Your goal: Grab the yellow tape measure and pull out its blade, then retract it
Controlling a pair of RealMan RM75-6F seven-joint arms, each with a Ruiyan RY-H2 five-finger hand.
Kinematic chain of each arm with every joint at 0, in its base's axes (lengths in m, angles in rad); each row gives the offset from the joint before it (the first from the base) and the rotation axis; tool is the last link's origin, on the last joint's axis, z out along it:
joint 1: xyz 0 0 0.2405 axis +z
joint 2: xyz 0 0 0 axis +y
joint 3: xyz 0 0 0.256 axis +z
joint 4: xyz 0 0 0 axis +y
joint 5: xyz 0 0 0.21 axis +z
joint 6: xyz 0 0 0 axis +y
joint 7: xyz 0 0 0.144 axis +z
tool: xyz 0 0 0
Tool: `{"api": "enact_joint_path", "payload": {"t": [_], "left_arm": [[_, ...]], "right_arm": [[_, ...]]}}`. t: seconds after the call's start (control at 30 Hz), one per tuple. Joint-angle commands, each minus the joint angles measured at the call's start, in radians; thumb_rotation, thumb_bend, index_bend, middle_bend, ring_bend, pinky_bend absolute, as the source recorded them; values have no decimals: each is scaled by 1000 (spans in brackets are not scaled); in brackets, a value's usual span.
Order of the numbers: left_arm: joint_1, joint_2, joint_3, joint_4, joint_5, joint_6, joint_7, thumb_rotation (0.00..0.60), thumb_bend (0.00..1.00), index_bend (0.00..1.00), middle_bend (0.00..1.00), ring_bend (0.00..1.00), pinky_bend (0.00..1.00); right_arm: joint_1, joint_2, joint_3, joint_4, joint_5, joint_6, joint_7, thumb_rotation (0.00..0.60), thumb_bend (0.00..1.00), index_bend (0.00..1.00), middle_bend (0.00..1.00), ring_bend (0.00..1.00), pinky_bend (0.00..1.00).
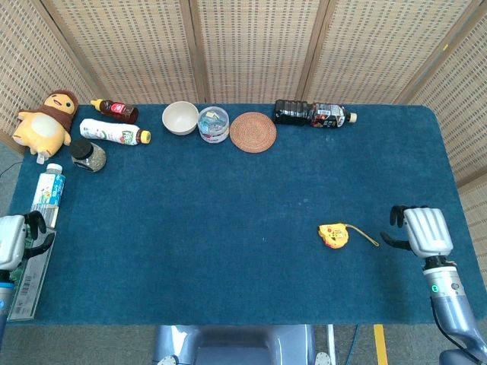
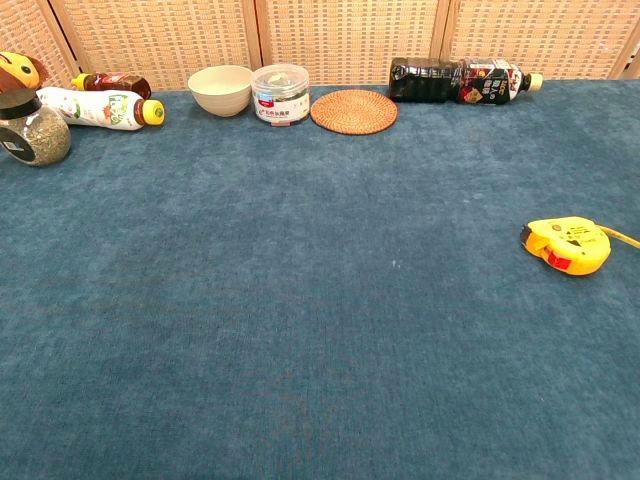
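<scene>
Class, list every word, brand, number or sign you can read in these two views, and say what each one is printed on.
None can be read.
Dark bottle: label print too blurred.
White bottle: green label, too small.
Clear jar: label writing too small.
Water bottle: label blurred.
Yellow tape measure: no legible marking.
</scene>
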Motion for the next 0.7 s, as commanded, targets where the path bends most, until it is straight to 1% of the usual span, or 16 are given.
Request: {"api": "enact_joint_path", "payload": {"t": [0.03, 0.13, 0.3, 0.5, 0.7], "left_arm": [[54, -17, 29, 4, 35, 51, 10, 600, 266, 635, 695, 600, 690], [97, -29, 40, -4, 60, 93, 10, 600, 265, 635, 695, 600, 689], [124, -39, 52, -8, 82, 88, 16, 600, 266, 635, 695, 600, 688], [130, -31, 31, -32, 104, 80, 25, 600, 266, 635, 695, 600, 677], [139, -19, 9, -48, 96, 73, 30, 600, 265, 636, 695, 600, 667]], "right_arm": [[-53, 9, -12, -15, 16, 55, -5, 504, 250, 584, 624, 627, 559], [-96, 15, -18, -25, 18, 100, -1, 504, 250, 584, 624, 625, 559], [-126, 24, -27, -21, 21, 106, 3, 505, 250, 585, 624, 621, 559], [-144, 30, -22, -23, 1, 116, 23, 504, 250, 584, 623, 621, 560], [-154, 22, -15, -9, -5, 109, 42, 502, 249, 585, 622, 621, 560]]}}
